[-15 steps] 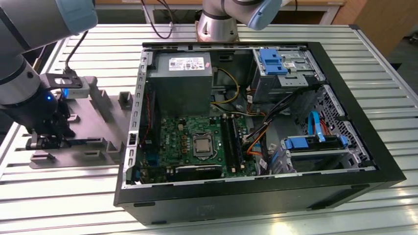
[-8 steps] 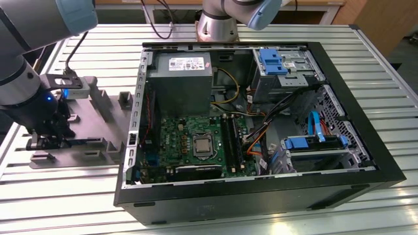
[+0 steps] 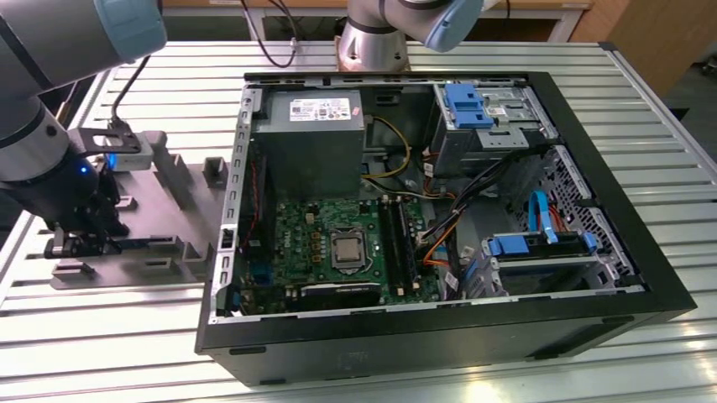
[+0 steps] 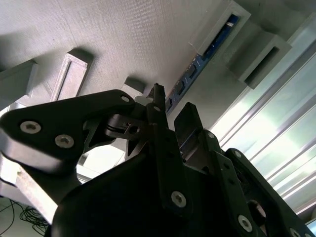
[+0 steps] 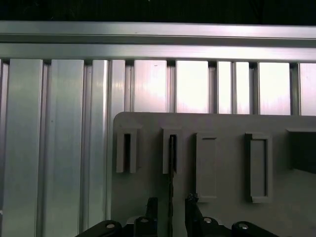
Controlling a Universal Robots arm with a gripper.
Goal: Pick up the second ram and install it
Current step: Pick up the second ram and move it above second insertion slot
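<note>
I'm on the pickup step. My hand [image 5: 171,200], open, straddles the second ram [image 5: 171,168] in the tray [image 5: 227,123] on the exterior view's left — closing calls for a square, centred squeeze.

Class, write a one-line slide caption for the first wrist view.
Gripper, jaws open, straddles the ram standing in the grey tray.

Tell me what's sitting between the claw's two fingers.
The second ram, edge-on in its slot on the grey tray, with a gap on each side. Both wrist views show it; the claw is open.
</note>
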